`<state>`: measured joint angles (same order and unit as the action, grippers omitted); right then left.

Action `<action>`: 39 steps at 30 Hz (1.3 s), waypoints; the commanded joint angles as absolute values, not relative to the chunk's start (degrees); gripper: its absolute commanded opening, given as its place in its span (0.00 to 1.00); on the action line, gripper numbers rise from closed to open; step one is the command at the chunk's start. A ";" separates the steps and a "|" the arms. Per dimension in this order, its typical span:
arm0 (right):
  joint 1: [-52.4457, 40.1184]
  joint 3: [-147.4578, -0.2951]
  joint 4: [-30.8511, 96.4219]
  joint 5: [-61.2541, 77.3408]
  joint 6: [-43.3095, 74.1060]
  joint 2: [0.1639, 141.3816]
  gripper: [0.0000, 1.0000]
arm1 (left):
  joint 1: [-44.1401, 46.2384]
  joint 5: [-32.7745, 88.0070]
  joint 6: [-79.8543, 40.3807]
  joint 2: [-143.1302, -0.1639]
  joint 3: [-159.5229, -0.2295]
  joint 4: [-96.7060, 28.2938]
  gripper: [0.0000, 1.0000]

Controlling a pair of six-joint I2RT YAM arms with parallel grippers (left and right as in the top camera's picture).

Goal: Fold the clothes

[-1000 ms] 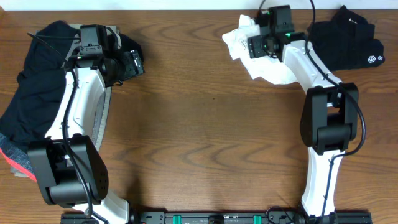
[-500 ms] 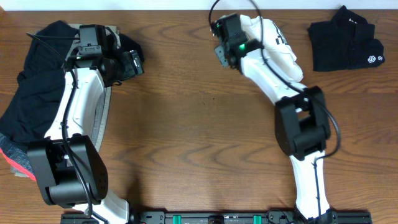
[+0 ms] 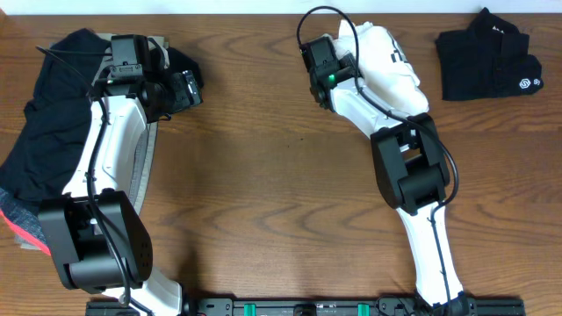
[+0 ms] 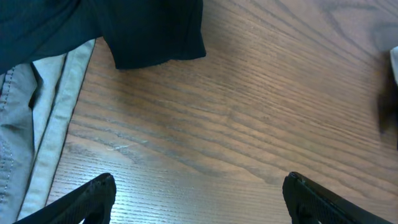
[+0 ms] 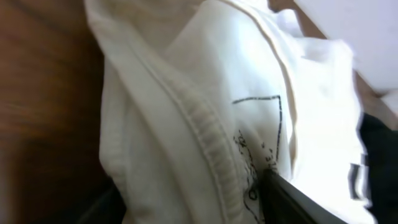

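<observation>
A crumpled white garment (image 3: 386, 63) with a small black print lies at the back of the table, right of centre. My right gripper (image 3: 342, 54) is shut on its left edge; in the right wrist view the white cloth (image 5: 205, 93) bunches between the fingers (image 5: 193, 202). My left gripper (image 3: 188, 89) is open and empty over bare wood (image 4: 199, 186), beside a pile of dark clothes (image 3: 44, 114). A dark sleeve (image 4: 155, 31) and a grey garment (image 4: 37, 118) lie just ahead of it.
A folded black garment (image 3: 487, 53) with a white logo lies at the back right corner. A grey garment (image 3: 154, 132) and a red one (image 3: 22, 224) stick out of the pile at the left edge of the wooden table (image 3: 281, 193).
My right gripper has swung left along the table's back edge, to the white garment's left edge. The left arm has not moved.
</observation>
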<state>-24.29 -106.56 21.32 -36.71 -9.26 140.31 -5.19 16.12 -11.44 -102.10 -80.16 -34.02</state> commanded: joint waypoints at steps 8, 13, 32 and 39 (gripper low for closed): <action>-23.59 -107.04 23.33 -43.75 -8.16 143.04 0.16 | -5.45 15.73 -9.69 -102.98 -79.94 -33.98 0.87; -23.59 -107.33 26.20 -43.72 -6.59 140.70 0.01 | -5.45 15.73 -9.63 -102.98 -79.94 -33.95 0.87; -13.93 -107.57 30.33 -33.67 -7.64 113.16 0.01 | -5.45 14.85 -9.65 -102.98 -79.94 -33.93 0.87; -5.50 -107.57 32.34 -26.63 -9.93 111.42 0.01 | -5.45 14.85 -9.65 -102.98 -79.94 -33.95 0.87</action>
<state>-8.08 -107.07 32.56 -30.09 -7.90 112.25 -5.19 15.86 -10.44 -102.10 -80.16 -34.02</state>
